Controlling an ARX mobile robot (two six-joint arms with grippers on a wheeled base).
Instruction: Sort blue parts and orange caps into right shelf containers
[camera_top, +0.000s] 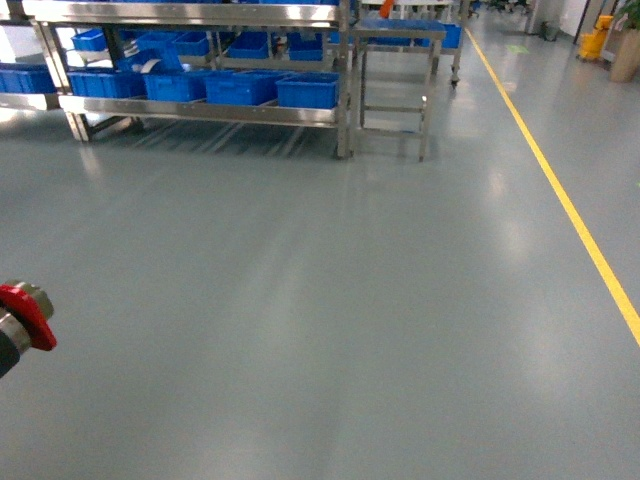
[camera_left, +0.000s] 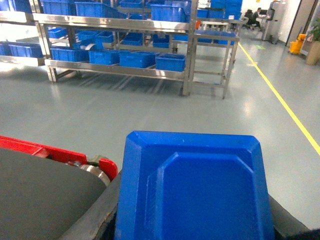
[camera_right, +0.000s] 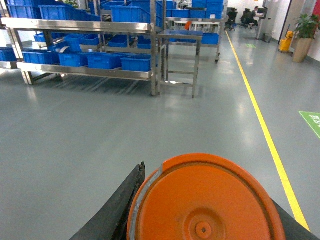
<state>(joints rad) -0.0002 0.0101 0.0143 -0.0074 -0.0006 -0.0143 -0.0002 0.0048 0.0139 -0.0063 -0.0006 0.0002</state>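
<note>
Left hand (camera_left: 192, 220): clenched on 1 blue part (camera_left: 192, 187), filling lower centre of left wrist view; fingers barely seen, dark edges at bottom only.
Right hand (camera_right: 202, 225): grasping 1 orange cap (camera_right: 205, 200), lower centre of right wrist view.
Containers: right shelf containers (camera_top: 307, 90) upper left of head view, on steel shelf (camera_top: 200, 110); approx 5 bins on lower tier in front, more behind, exact no. unclear.
Gap: both pieces well apart from bins, bare floor (camera_top: 330, 300) between.
Risk 1: jolt while rolling, piece slipping out, esp. smooth cap.
Risk 2: wrong bin at drop-off, all bins alike.
Risk 3: clipping small table (camera_top: 395, 80) beside shelf on approach.
Count: 1 part, 1 cap, 2 hands.
</note>
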